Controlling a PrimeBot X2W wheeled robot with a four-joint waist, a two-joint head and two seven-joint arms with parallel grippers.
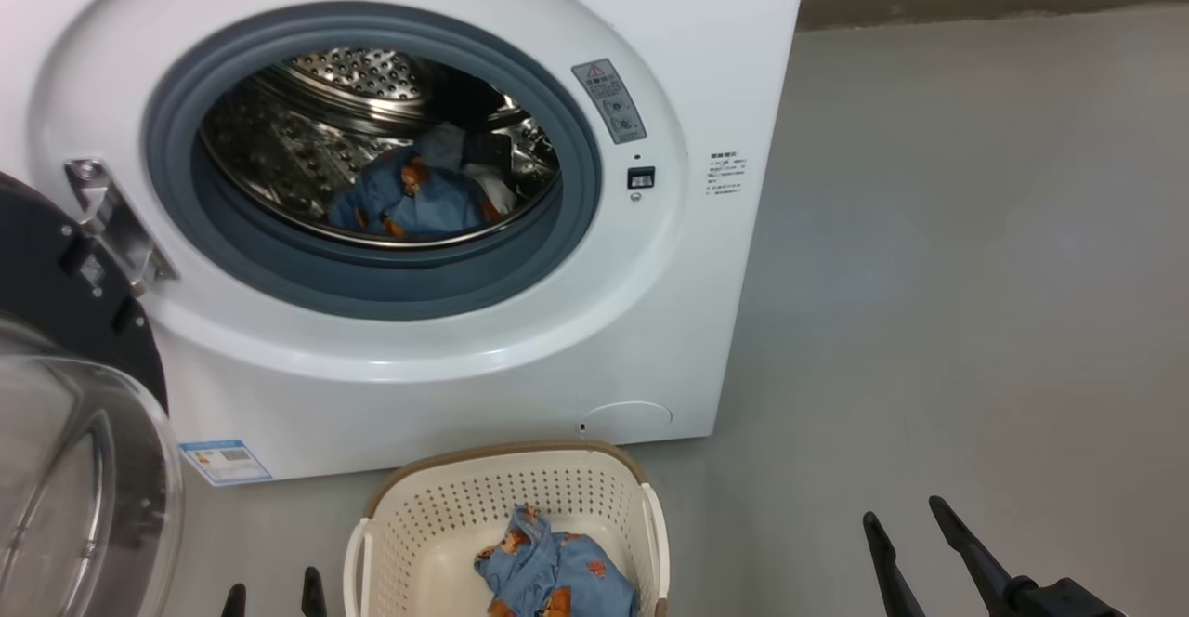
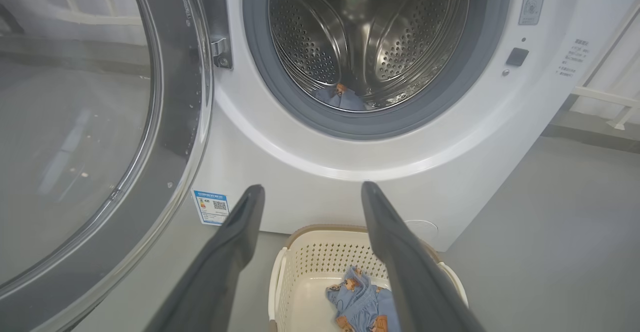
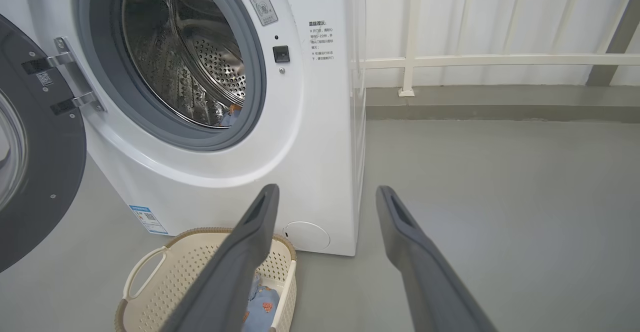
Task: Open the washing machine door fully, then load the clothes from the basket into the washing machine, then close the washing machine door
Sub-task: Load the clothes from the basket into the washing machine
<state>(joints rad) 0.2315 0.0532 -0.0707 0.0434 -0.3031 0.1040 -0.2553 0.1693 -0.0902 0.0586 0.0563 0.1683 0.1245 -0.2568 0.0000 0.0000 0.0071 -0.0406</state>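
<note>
The white washing machine (image 1: 706,59) has its round black-ringed door (image 1: 65,431) swung wide to the left. In the steel drum lie clothes (image 1: 413,199): a blue bear-print piece with a bit of white fabric beside it. The cream basket (image 1: 418,515) stands on the floor before the machine and holds another blue bear-print garment (image 1: 553,575). My left gripper (image 1: 274,594) sits open just left of the basket, empty; its wrist view shows the basket (image 2: 320,259) and drum beyond the left gripper (image 2: 312,189). My right gripper (image 1: 901,515) hangs open and empty over bare floor at the right.
Grey floor (image 1: 975,273) stretches to the right of the machine. A white railing (image 3: 500,61) and a low kerb run along the back wall. The open door (image 2: 90,137) takes up the space left of the machine's front.
</note>
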